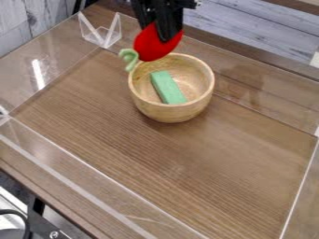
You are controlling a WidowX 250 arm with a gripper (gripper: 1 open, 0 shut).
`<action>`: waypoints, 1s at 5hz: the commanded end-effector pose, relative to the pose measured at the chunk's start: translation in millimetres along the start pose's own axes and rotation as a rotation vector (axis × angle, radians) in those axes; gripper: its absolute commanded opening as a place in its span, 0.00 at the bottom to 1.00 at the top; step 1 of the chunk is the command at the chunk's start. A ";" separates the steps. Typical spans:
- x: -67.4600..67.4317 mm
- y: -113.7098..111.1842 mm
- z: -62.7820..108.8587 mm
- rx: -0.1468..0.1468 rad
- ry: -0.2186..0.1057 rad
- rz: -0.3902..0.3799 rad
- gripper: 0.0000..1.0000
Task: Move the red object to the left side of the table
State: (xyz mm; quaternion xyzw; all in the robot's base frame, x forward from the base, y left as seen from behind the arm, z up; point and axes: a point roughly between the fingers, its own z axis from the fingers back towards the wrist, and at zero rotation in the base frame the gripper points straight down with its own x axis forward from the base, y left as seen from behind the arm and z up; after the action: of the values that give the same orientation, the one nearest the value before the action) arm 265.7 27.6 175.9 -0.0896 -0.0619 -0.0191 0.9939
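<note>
The red object point(155, 43), a small rounded toy with a light green stem point(129, 59) hanging at its lower left, is held in the air above the far left rim of the wooden bowl point(173, 101). My black gripper point(159, 35) comes down from the top of the camera view and is shut on the red object. The wood-grain table point(137, 159) lies below, edged by low clear walls.
A green rectangular block point(167, 88) lies inside the wooden bowl. A clear acrylic stand point(100, 31) sits at the far left corner. A low clear wall point(75, 201) runs along the near edge.
</note>
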 end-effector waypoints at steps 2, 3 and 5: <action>3.6 6.9 9.7 0.032 -0.055 0.049 0.00; -7.6 7.5 3.8 0.040 -0.055 0.068 0.00; -21.1 17.9 7.9 0.041 -0.051 0.032 0.00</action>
State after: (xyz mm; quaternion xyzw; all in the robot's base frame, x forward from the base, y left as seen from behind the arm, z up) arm 241.9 45.3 161.8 -0.0803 -0.0566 0.0044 0.9951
